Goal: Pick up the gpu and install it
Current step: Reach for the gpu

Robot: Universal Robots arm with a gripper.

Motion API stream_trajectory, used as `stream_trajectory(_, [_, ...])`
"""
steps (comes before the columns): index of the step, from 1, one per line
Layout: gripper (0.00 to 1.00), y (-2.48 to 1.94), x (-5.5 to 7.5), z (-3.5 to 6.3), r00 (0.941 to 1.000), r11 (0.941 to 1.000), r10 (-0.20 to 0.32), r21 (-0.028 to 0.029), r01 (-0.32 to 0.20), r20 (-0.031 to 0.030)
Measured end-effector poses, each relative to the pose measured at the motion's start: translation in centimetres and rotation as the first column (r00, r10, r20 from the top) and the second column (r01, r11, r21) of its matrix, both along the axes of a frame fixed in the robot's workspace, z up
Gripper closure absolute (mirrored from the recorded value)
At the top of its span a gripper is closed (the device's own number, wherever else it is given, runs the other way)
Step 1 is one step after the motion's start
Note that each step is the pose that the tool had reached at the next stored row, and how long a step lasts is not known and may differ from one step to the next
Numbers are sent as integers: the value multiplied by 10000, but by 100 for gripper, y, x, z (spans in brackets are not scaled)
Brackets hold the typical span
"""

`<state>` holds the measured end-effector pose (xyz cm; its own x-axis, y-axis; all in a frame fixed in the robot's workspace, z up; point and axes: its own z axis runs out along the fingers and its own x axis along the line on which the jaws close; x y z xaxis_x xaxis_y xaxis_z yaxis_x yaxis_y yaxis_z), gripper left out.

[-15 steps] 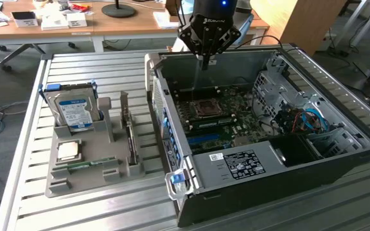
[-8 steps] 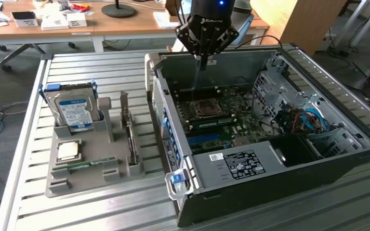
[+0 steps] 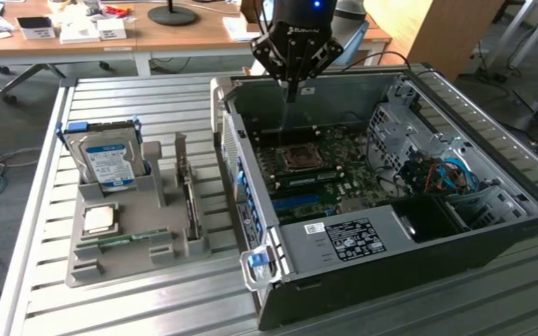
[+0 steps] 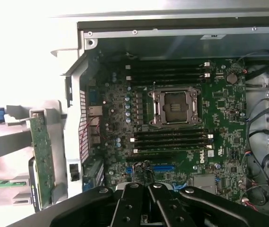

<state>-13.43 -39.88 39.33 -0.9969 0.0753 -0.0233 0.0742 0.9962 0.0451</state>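
While your gripper (image 3: 293, 89) hangs over the open computer case (image 3: 419, 280), clenched tight with nothing between its fingers, the gpu (image 3: 187, 189) sits elsewhere. It stands on its long edge in a slot of the grey holder (image 3: 157, 203) on the desk (image 3: 110, 308). That puts it on the exterior view's left of the case, just beside the case wall and well apart from the gripper. The hard drive (image 3: 110, 157) stands in the same holder, farther toward that left side.

Expect the card to be light and stiff, but treat it as fragile: it is a thin board, and a hard squeeze or a twist could crack it or knock off a part. Your best hold is probably the free upper edge, near the middle of its length, with the fingers pinching across its thickness. Keep off the lower edge seated in the slot, since that is likely the connector side. The bare board may be slippery, so grip firmly without crushing it, and lift it straight out of the slot.
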Motion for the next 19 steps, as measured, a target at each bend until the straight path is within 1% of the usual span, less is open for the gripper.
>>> stream_trajectory(11, [89,0,-73,0,10000,10000,0,0,0,0])
stream_trajectory(19, [89,0,-163,0,10000,10000,0,0,0,0])
